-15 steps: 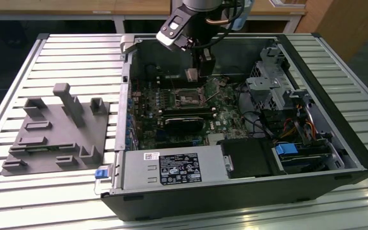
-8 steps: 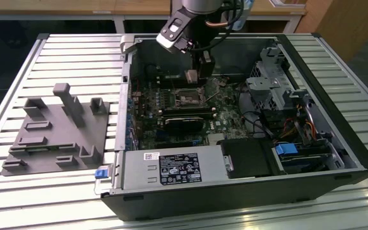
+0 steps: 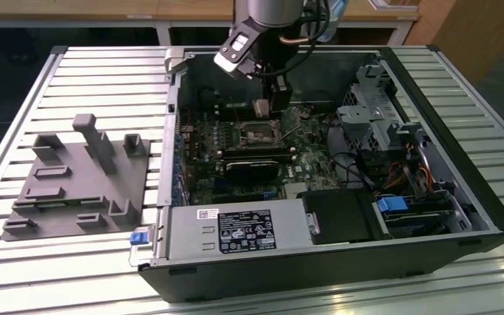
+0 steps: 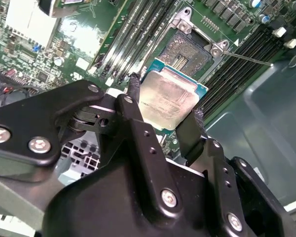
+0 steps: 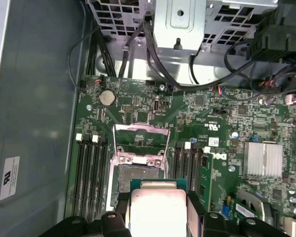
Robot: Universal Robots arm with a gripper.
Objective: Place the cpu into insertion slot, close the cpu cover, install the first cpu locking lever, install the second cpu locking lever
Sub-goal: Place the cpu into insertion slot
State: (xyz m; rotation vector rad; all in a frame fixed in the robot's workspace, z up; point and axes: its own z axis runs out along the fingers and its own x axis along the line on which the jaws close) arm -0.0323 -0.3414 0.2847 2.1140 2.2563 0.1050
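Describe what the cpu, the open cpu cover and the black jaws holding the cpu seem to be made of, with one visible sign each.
The cpu: dull silver-grey metal lid, faintly reflective, on a green-blue board edge. The cpu cover: thin bare sheet metal, likely steel, with bright glints. The jaws: matt black, drilled with small holes; coated metal or hard plastic, hard to tell.

The exterior view looks down from high and well back of the insertion slot (image 3: 259, 134), taking in the whole computer case (image 3: 322, 275). Both wrist views look from close above the slot, past the hand (image 4: 166, 98), and share the slot and cpu (image 5: 158, 210).
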